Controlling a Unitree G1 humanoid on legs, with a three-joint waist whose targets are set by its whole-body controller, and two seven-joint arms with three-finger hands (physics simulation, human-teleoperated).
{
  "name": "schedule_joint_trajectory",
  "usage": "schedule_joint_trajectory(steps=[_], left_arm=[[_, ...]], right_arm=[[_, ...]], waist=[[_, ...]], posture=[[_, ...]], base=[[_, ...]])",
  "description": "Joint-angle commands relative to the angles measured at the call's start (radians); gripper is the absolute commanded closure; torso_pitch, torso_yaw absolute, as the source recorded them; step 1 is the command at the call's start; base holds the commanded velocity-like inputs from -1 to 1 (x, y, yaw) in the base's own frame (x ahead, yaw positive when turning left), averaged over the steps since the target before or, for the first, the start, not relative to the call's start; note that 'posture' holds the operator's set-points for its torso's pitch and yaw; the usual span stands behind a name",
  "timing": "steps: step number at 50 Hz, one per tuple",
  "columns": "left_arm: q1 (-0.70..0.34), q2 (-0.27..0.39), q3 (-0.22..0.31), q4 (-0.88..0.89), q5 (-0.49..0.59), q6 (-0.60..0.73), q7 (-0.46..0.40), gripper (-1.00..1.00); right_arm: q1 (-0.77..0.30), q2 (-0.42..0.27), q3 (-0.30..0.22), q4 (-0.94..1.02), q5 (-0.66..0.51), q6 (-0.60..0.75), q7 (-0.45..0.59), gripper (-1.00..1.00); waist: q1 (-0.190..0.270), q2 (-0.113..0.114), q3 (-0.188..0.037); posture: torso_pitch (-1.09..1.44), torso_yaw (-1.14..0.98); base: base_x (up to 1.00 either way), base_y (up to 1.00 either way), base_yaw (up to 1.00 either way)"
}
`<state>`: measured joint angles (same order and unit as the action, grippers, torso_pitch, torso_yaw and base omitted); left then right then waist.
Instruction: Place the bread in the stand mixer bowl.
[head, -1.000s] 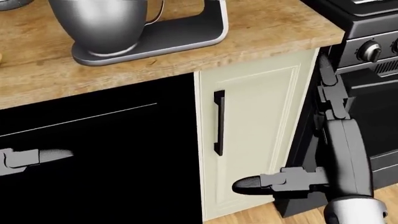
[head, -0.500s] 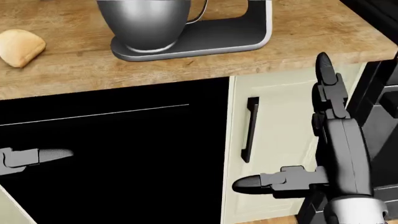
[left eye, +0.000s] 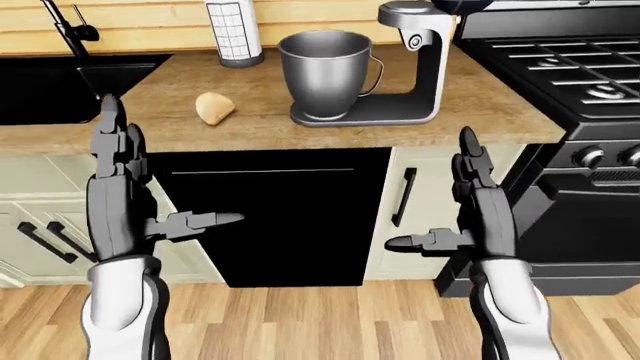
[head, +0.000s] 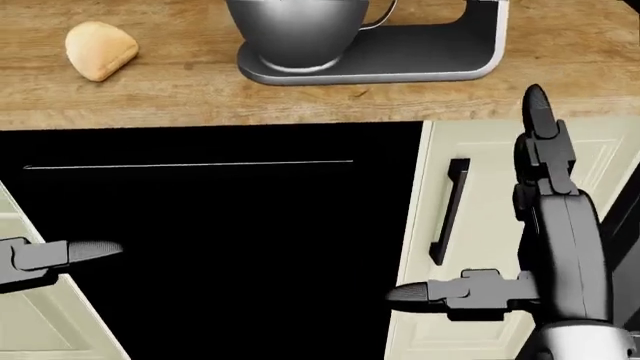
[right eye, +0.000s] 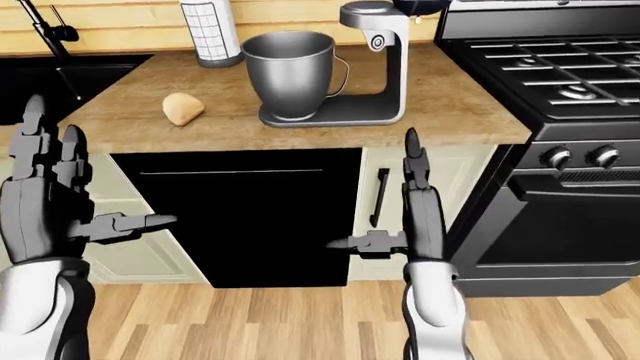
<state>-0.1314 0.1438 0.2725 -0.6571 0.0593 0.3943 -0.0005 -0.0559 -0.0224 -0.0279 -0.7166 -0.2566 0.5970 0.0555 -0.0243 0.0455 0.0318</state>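
Observation:
The bread (left eye: 214, 107) is a pale roll lying on the wooden counter (left eye: 480, 112), left of the stand mixer (left eye: 415, 71). The steel mixer bowl (left eye: 325, 69) sits upright on the mixer's base under the raised head. The bread (head: 100, 49) and bowl (head: 295, 30) also show at the top of the head view. My left hand (left eye: 165, 184) and right hand (left eye: 432, 199) are open and empty. Their fingers point up and their thumbs point inward. Both hang below the counter edge, before the cabinets.
A black dishwasher panel (left eye: 270, 217) fills the space under the counter. A cream cabinet door with a black handle (left eye: 405, 196) stands to its right. A black stove (left eye: 570, 67) is at far right, a dark sink (left eye: 60, 82) at far left, a white canister (left eye: 233, 30) behind the bread.
The camera has moved: counter, mixer and cabinet slide right in the head view, and the bread comes fully into sight. Both hands keep their open pose.

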Motion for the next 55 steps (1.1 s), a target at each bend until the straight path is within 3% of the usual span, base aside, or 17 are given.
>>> schedule_joint_trajectory(steps=[1, 6, 10, 11, 14, 19, 22, 23, 31, 36, 37, 39, 45, 48, 49, 51, 55], left_arm=[[-0.011, 0.005, 0.009, -0.024, 0.002, -0.014, 0.003, -1.00], [-0.010, 0.005, 0.009, -0.036, 0.001, -0.004, 0.001, -1.00], [-0.014, 0.006, 0.010, -0.047, -0.001, 0.009, 0.000, -1.00], [-0.015, 0.006, 0.010, -0.047, -0.002, 0.010, 0.000, -1.00], [-0.018, 0.006, 0.009, -0.040, -0.002, 0.005, 0.001, -1.00], [-0.022, 0.008, 0.010, -0.037, -0.005, 0.006, 0.001, -1.00], [-0.018, 0.008, 0.010, -0.043, -0.006, 0.009, 0.000, -1.00], [-0.018, 0.008, 0.011, -0.046, -0.007, 0.012, 0.000, -1.00], [-0.020, 0.009, 0.013, -0.031, -0.010, -0.002, 0.001, -1.00], [-0.017, 0.009, 0.013, -0.032, -0.010, -0.004, 0.002, -1.00], [-0.017, 0.009, 0.014, -0.034, -0.010, -0.002, 0.002, -1.00], [-0.016, 0.009, 0.015, -0.044, -0.013, 0.005, 0.002, -1.00], [-0.012, 0.008, 0.016, -0.063, -0.013, 0.020, 0.000, -1.00], [-0.013, 0.007, 0.017, -0.053, -0.013, 0.010, 0.000, -1.00], [-0.013, 0.007, 0.016, -0.048, -0.011, 0.005, 0.001, -1.00], [-0.016, 0.009, 0.017, -0.051, -0.012, 0.010, 0.000, -1.00], [-0.015, 0.009, 0.016, -0.038, -0.013, -0.005, 0.002, -1.00]], right_arm=[[-0.015, -0.004, 0.006, -0.032, 0.001, -0.027, -0.003, -1.00], [-0.012, -0.004, 0.004, -0.038, 0.000, -0.031, -0.006, -1.00], [-0.013, -0.005, 0.002, -0.040, 0.000, -0.030, -0.006, -1.00], [-0.014, -0.005, 0.002, -0.040, 0.000, -0.030, -0.006, -1.00], [-0.017, -0.007, 0.000, -0.045, -0.001, -0.025, -0.005, -1.00], [-0.022, -0.008, 0.000, -0.049, -0.003, -0.017, -0.004, -1.00], [-0.022, -0.008, 0.000, -0.049, -0.003, -0.018, -0.004, -1.00], [-0.022, -0.008, 0.001, -0.050, -0.003, -0.017, -0.004, -1.00], [-0.023, -0.007, 0.002, -0.047, -0.004, -0.020, -0.004, -1.00], [-0.025, -0.007, 0.003, -0.051, -0.007, -0.016, -0.004, -1.00], [-0.025, -0.007, 0.003, -0.051, -0.007, -0.016, -0.004, -1.00], [-0.024, -0.007, 0.002, -0.051, -0.007, -0.018, -0.005, -1.00], [-0.021, -0.007, 0.001, -0.053, -0.007, -0.022, -0.006, -1.00], [-0.020, -0.007, 0.000, -0.056, -0.008, -0.022, -0.007, -1.00], [-0.019, -0.006, 0.000, -0.057, -0.008, -0.022, -0.007, -1.00], [-0.019, -0.006, 0.000, -0.055, -0.008, -0.023, -0.007, -1.00], [-0.018, -0.006, -0.003, -0.058, -0.007, -0.023, -0.008, -1.00]], waist=[[0.008, 0.000, -0.020], [0.024, -0.025, -0.008], [0.028, -0.110, -0.017], [0.018, -0.073, -0.005], [0.023, -0.080, -0.006], [0.026, -0.028, 0.007], [0.020, 0.053, -0.013], [0.028, 0.029, -0.007], [0.031, -0.019, 0.001], [0.031, -0.114, -0.014], [0.022, -0.073, -0.007], [0.025, -0.086, -0.008], [0.023, -0.027, 0.006], [0.018, 0.054, -0.014], [0.028, 0.025, -0.009], [0.028, 0.031, 0.000], [0.031, -0.005, -0.006]], posture=[[0.00, 0.00], [0.00, 0.00], [0.00, 0.00], [0.00, 0.00], [0.00, 0.00], [0.00, 0.00], [0.00, 0.00], [0.00, 0.00], [0.00, 0.00], [0.00, 0.00], [0.00, 0.00], [0.00, 0.00], [0.00, 0.00], [0.00, 0.00], [0.00, 0.00], [0.00, 0.00], [0.00, 0.00]], base=[[0.05, 0.00, 0.00], [0.09, 0.00, 0.00], [0.10, 0.00, 0.00], [0.10, 0.00, 0.00], [0.10, 0.00, 0.00], [0.09, 0.00, 0.00], [0.10, 0.00, 0.00], [0.10, 0.00, 0.00], [0.11, 0.00, 0.00], [0.11, 0.00, 0.00], [0.12, 0.00, 0.00], [0.12, 0.00, 0.00], [0.11, 0.00, 0.00], [0.12, 0.00, 0.00], [0.11, 0.00, 0.00], [0.12, 0.00, 0.00], [0.11, 0.00, 0.00]])
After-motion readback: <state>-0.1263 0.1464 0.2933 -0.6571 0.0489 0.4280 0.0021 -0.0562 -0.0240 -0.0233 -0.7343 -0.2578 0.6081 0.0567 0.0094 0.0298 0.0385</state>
